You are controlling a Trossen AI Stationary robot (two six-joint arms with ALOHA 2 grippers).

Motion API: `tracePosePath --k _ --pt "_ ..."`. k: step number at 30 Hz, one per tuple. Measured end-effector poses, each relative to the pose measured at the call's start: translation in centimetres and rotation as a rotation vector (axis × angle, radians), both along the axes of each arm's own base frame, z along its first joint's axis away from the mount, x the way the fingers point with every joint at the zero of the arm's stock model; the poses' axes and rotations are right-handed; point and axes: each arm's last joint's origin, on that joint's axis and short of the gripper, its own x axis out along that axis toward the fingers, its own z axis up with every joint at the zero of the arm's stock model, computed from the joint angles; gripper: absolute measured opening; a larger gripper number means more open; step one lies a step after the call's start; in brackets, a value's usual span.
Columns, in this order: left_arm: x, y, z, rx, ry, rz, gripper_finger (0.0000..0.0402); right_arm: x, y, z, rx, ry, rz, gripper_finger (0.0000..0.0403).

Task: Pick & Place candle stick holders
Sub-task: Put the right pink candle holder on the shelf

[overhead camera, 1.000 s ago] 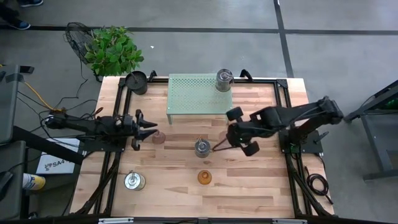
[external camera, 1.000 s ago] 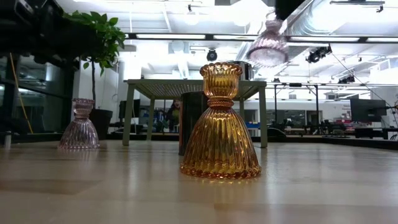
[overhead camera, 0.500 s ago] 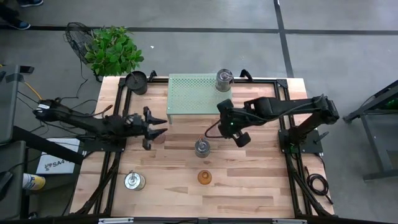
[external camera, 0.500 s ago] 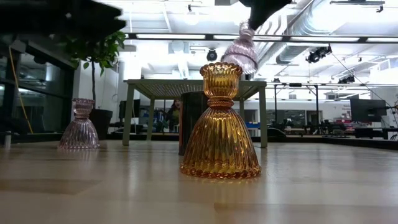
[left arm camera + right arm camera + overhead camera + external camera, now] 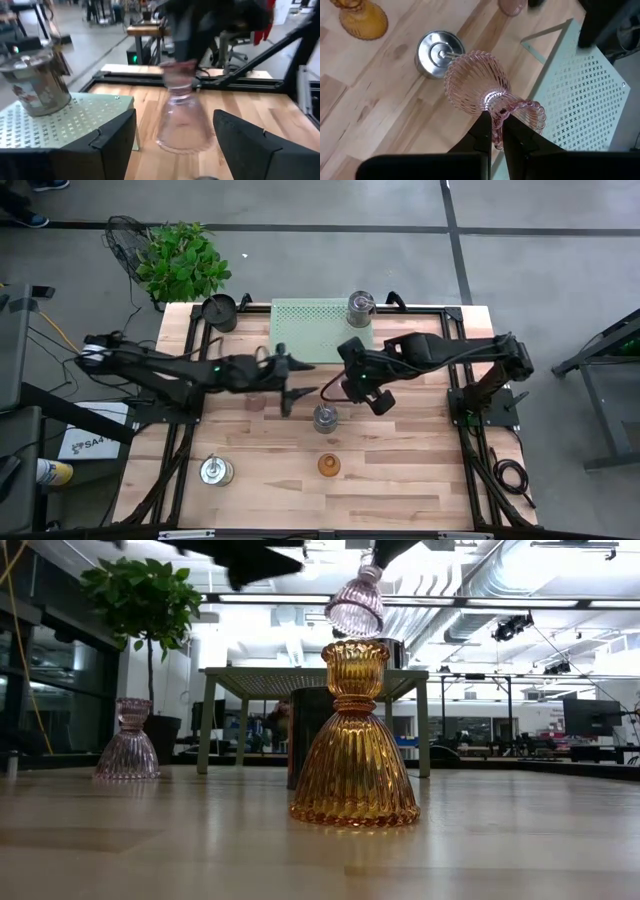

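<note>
A pale pink glass candle stick holder (image 5: 479, 89) hangs in the air above the desk (image 5: 420, 480), pinched at the rim of its small upper cup by the right tool (image 5: 493, 126), whose two dark fingers are closed tight on it. In the high view this tool (image 5: 345, 385) sits near the front edge of the green perforated stand (image 5: 310, 330), and the low view shows the pink holder (image 5: 355, 605) well clear of the wood.

The left tool (image 5: 172, 137) reaches in from the other side with its fingers spread wide and nothing between them; its wrist camera looks straight at the raised pink holder (image 5: 182, 122), which sits between and beyond the two fingers. Whether a handover is meant, I cannot tell.

So far only a silver canister, no holder (image 5: 360, 307), stands on the green stand, assuming that stand is the target. The rest remain on the bare desk: a second pink holder (image 5: 256, 401) under the left arm, a silver canister (image 5: 324, 418) near the middle, another silver canister (image 5: 215, 470) towards the near left corner, and the amber holder (image 5: 328, 465) near the front. By this count the job looks early: no holder placed, one in carriage, two waiting. The black pot (image 5: 219, 311) at the back left corner is not part of it.
</note>
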Motion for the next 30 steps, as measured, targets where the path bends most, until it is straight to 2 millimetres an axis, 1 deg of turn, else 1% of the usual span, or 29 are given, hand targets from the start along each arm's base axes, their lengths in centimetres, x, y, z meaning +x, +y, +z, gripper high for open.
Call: tracePosePath --k 4,10,13,21,24,30 --pt "2.2 1.4 -0.2 -0.023 0.022 -0.032 0.0261 -0.2 0.2 -0.1 -0.018 0.013 -0.003 0.0017" --pt "4.3 2.8 -0.2 -0.058 -0.006 -0.105 0.0261 -0.2 0.3 -0.1 -0.012 0.015 -0.002 0.0017" --pt "4.9 3.0 -0.5 -0.071 0.006 -0.13 0.0261 -0.2 0.2 -0.1 -0.013 0.013 -0.003 0.0017" --pt "6.6 2.8 -1.0 -0.088 0.005 -0.194 0.0261 0.1 0.3 0.0 -0.015 -0.011 0.006 0.0017" --pt "6.8 2.8 -1.1 -0.096 0.009 -0.195 0.0261 0.1 0.3 0.0 -0.018 -0.016 0.012 0.0017" --pt "6.8 2.8 -0.7 -0.099 -0.027 -0.206 0.0261 0.2 0.3 0.1 -0.008 -0.029 0.019 0.0017"
